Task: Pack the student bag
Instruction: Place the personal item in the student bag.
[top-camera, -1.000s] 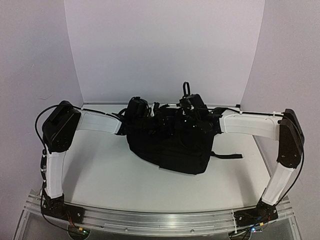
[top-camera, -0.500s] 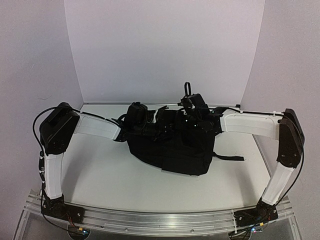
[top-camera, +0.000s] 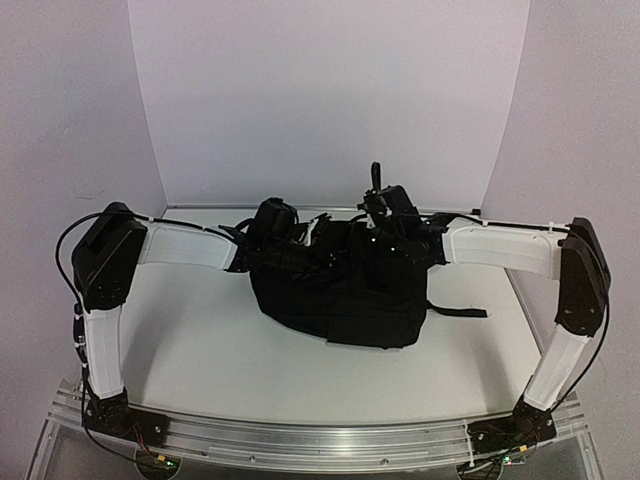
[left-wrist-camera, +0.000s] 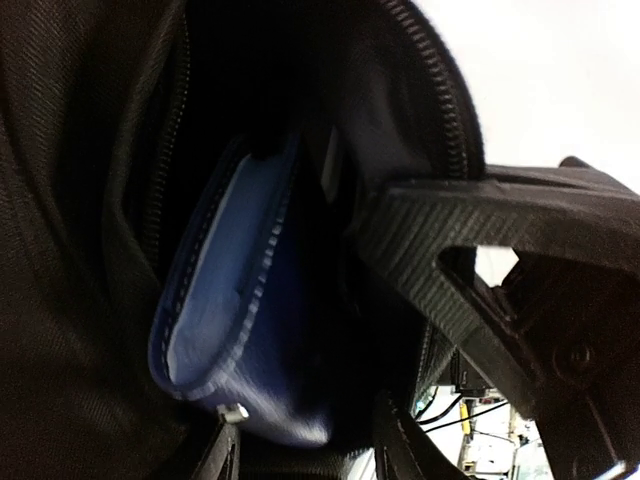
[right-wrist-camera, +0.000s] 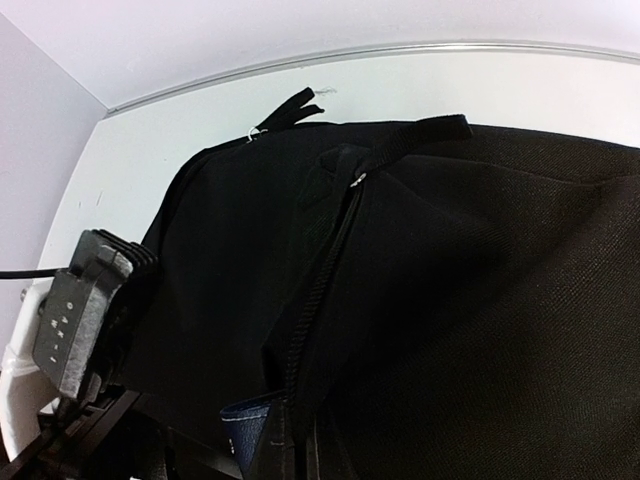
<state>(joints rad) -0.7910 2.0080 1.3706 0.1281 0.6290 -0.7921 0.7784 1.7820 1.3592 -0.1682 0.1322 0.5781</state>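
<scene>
Arms from both sides meet at the far end of a black backpack, which lies slumped in the middle of the white table with its zippered mouth turned away from the arm bases. One thin strap trails off the backpack's right flank onto the table.

The left gripper is at the backpack's far left corner, pushed into the mouth. Its jaws stand apart, released. Just beyond them, inside the backpack, a blue pouch with pale stitching along its edge stands on its side, a small metal snap at its near end. Whether either jaw touches the pouch I cannot tell.

The right gripper is at the backpack's far right corner, clenched on the rim of the mouth, pinching the fabric beside the zipper. In the left wrist view, one of its ribbed black fingers lies against the zipper teeth, beside the pouch. In the right wrist view, a corner of the blue pouch shows just inside the backpack's mouth at the lower end of the zipper, and a flat webbing loop lies across the backpack's upper panel.
</scene>
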